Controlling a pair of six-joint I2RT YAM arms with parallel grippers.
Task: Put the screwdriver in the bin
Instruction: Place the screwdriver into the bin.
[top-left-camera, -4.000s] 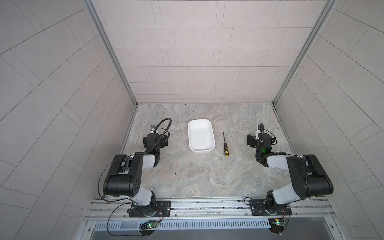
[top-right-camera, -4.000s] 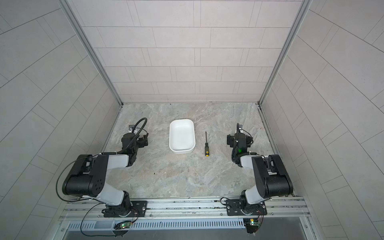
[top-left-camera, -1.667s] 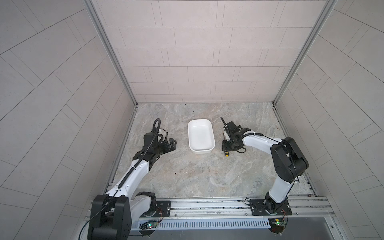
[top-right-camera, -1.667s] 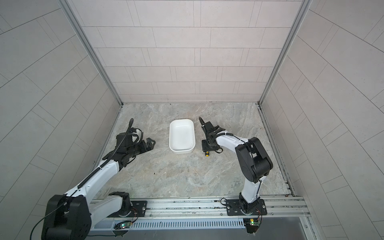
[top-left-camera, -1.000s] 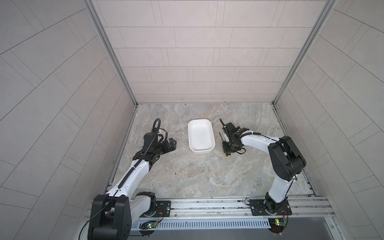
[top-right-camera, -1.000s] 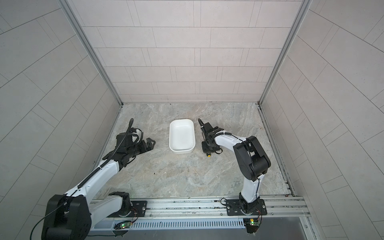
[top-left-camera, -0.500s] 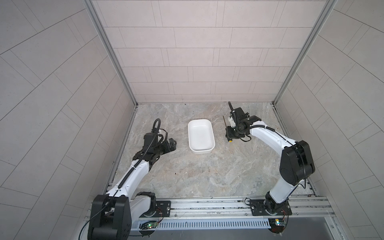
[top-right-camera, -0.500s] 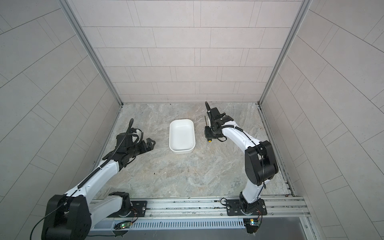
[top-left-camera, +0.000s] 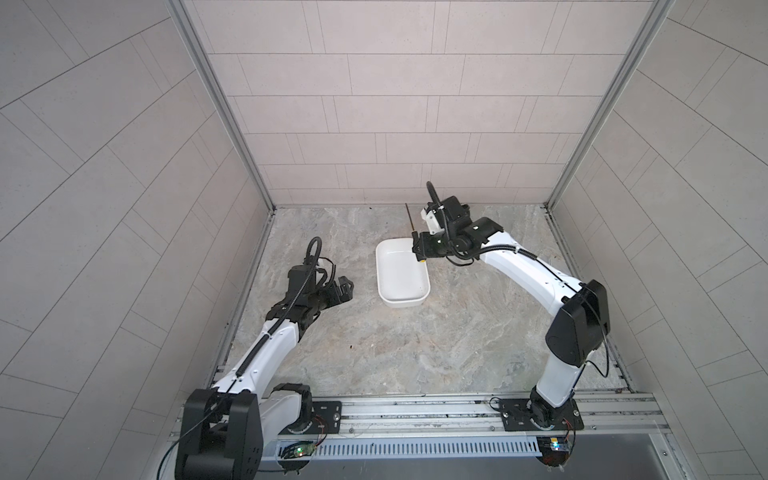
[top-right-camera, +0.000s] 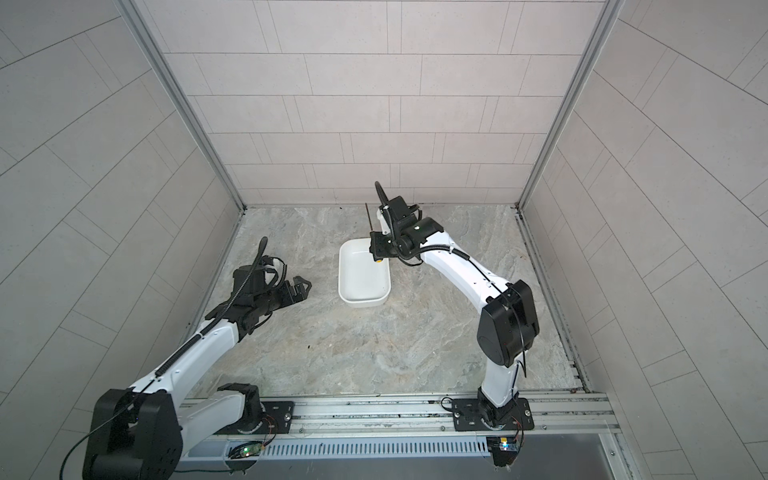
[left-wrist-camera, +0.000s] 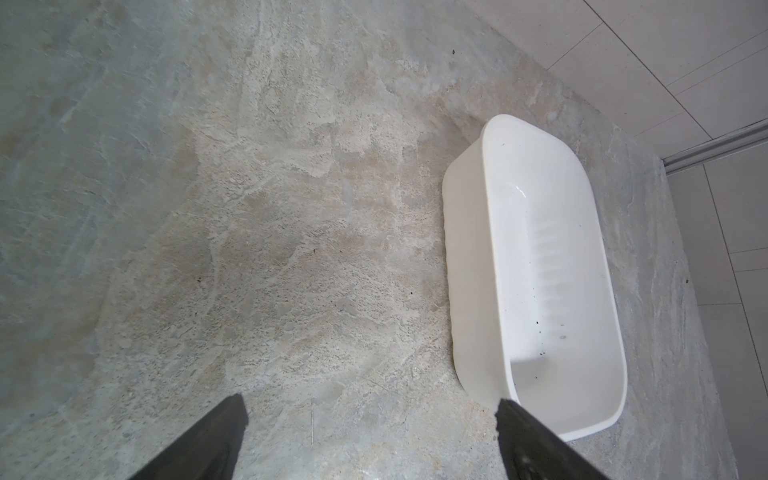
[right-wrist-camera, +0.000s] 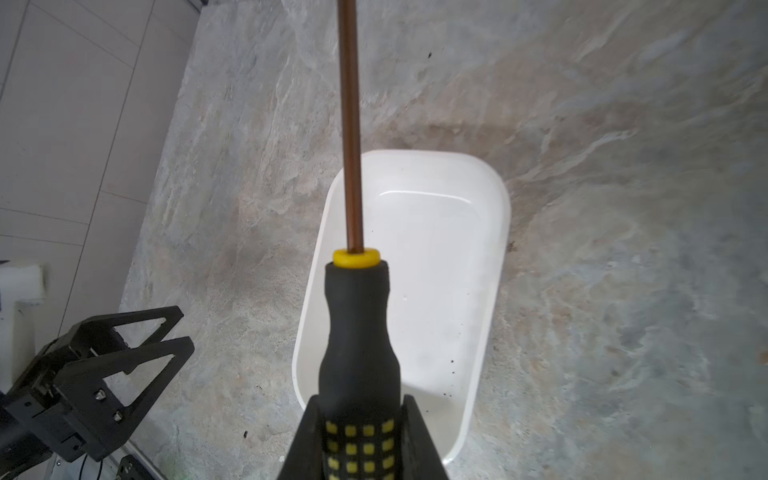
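Has lifted the screwdriver off the table and swung it left. A second ago had it down at table level just right of the bin. Half a second ago held it up in the air, right of the bin and farther back. Now carries it above the bin's far right corner, seen in both top views, with the yellow end cap low over the right rim and the shaft slanting up toward the far wall. Grips it with the right gripper, jaws pinched tight on the black, yellow-dotted handle, no slack showing in the right wrist view.

By this reading, has the pick-up done and the transfer nearly done; leaves only the drop. Looks best to ease a little left and nearer, toward the bin's middle, and lower before letting go. With the shaft tip seemingly out past the far rim, risks a catch on the edge or a tumble outside if released here. Already lines up roughly with the bin's long side.

Keeps the left gripper parked left of the bin, well apart, fingers spread wide and empty, pointed toward the bin. Shows nothing else on the table, only a few dark specks inside the bin. Leaves no obstacle between screwdriver and bin floor.
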